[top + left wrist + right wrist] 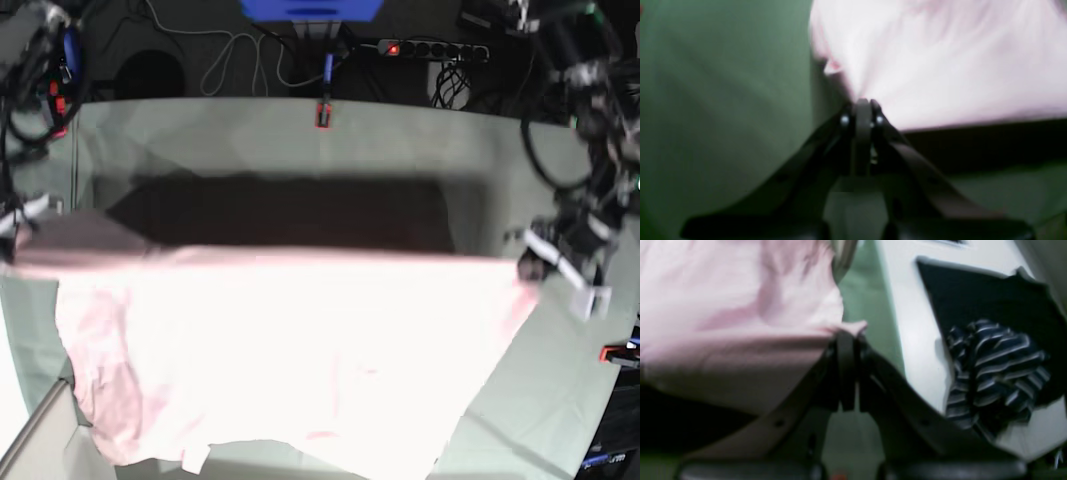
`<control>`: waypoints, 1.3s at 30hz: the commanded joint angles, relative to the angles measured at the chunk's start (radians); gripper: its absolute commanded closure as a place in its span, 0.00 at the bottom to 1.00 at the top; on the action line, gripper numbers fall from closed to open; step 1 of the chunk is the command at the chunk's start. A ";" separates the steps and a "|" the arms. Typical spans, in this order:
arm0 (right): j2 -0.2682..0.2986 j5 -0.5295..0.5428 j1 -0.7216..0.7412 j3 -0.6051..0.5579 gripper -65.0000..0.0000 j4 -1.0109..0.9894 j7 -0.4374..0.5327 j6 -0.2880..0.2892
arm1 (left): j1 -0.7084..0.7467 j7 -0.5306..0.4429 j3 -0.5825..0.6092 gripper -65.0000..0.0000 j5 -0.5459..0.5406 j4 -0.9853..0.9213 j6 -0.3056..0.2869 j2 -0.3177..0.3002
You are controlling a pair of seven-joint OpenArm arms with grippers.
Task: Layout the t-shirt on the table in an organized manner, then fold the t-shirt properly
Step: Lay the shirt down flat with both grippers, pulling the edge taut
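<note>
Table [300, 140], grey-green cloth, fills most of base view. T-shirt [290, 350] held up over it, stretched betw. both arms, lower part draped toward near edge, shadow on table behind. Left gripper [863, 103] pinched tight on shirt edge; right gripper [846, 336] likewise, fingers closed on fabric. Red clamp [323, 114] at far edge.

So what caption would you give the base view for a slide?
Both grippers, left and right, hold the pink t-shirt stretched by its corners above the table.
</note>
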 commanded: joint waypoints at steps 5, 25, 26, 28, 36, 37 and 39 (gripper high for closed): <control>-0.051 0.004 -0.108 0.036 1.00 0.019 0.024 0.088 | 0.121 -0.024 -0.106 0.99 -0.011 0.122 0.000 -0.012; -0.106 0.004 -0.271 0.093 1.00 0.017 0.024 0.146 | 0.328 -0.034 -0.166 0.99 -0.011 0.033 -0.003 0.094; -0.108 0.004 -0.280 0.101 1.00 0.017 0.024 0.146 | 0.330 -0.034 -0.172 0.99 -0.011 0.033 -0.003 0.093; -0.116 0.004 -0.288 0.101 1.00 0.016 0.024 0.146 | 0.332 -0.034 -0.211 0.99 -0.011 0.034 -0.004 0.094; -0.136 0.004 -0.294 0.101 1.00 0.014 0.024 0.146 | 0.327 -0.034 -0.341 0.99 -0.011 0.025 -0.004 0.094; -0.137 0.004 -0.294 0.102 1.00 0.014 0.024 0.146 | 0.324 -0.034 -0.340 0.99 -0.011 0.022 -0.004 0.094; -0.149 0.004 -0.291 0.107 1.00 0.017 0.024 0.146 | 0.324 -0.034 -0.336 0.99 -0.011 0.020 -0.004 0.100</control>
